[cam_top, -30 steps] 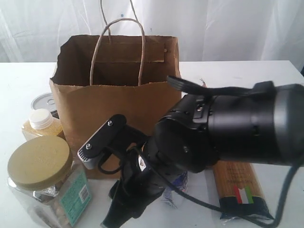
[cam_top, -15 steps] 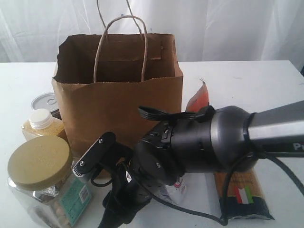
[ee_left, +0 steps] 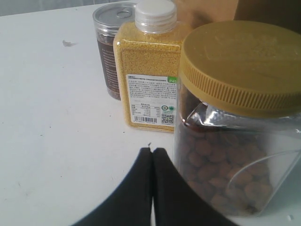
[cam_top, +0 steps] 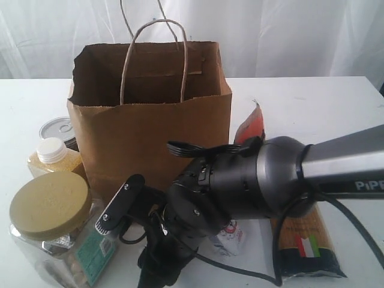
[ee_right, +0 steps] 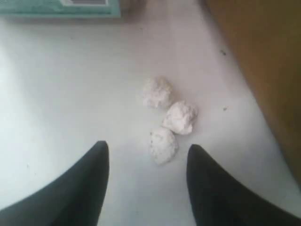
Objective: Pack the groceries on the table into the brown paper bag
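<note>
The brown paper bag (cam_top: 150,120) stands open at the middle of the table (cam_top: 312,102). To its left are a tin can (cam_top: 57,129), a yellow white-capped bottle (cam_top: 53,157) and a tan-lidded clear jar (cam_top: 51,210). A brown-orange pouch (cam_top: 251,127) and the spaghetti packet (cam_top: 306,246) lie to its right. The small carton (cam_top: 231,234) peeks out under my right arm (cam_top: 240,186). My right gripper (ee_right: 146,146) is open over bare table, empty. My left gripper (ee_left: 153,149) is shut and empty beside the jar (ee_left: 235,117), facing the bottle (ee_left: 148,80) and can (ee_left: 110,52).
Three tiny white lumps (ee_right: 169,117) lie on the table just ahead of the right fingertips, with the bag wall (ee_right: 268,70) on one side and the jar's teal label (ee_right: 61,7) beyond. A white curtain (cam_top: 288,36) hangs behind the table.
My right arm has sunk lower, uncovering the brown-orange pouch. The bag has shifted slightly to the right.
</note>
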You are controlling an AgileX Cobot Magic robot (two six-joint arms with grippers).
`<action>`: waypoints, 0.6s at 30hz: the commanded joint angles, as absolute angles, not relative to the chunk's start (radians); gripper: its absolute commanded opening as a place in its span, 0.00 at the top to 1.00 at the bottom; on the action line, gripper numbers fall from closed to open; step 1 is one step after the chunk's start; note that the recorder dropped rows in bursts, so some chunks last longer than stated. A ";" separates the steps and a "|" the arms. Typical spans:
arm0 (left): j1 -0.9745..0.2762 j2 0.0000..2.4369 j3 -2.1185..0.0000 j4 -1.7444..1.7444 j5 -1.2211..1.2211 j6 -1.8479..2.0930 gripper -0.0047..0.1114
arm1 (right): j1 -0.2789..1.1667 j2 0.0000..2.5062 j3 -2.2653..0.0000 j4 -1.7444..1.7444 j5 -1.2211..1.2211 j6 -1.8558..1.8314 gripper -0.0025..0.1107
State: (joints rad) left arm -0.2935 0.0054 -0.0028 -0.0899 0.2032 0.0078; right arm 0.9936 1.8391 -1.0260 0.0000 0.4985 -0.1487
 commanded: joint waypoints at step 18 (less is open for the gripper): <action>-0.289 0.000 0.000 -0.096 0.202 0.000 0.96 | 0.987 1.718 -1.016 0.025 0.624 -0.101 0.56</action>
State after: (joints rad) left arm -0.2935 0.0054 -0.0028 -0.0899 0.2032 0.0078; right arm 0.9936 1.7271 -1.0223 0.0228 0.6006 -0.1111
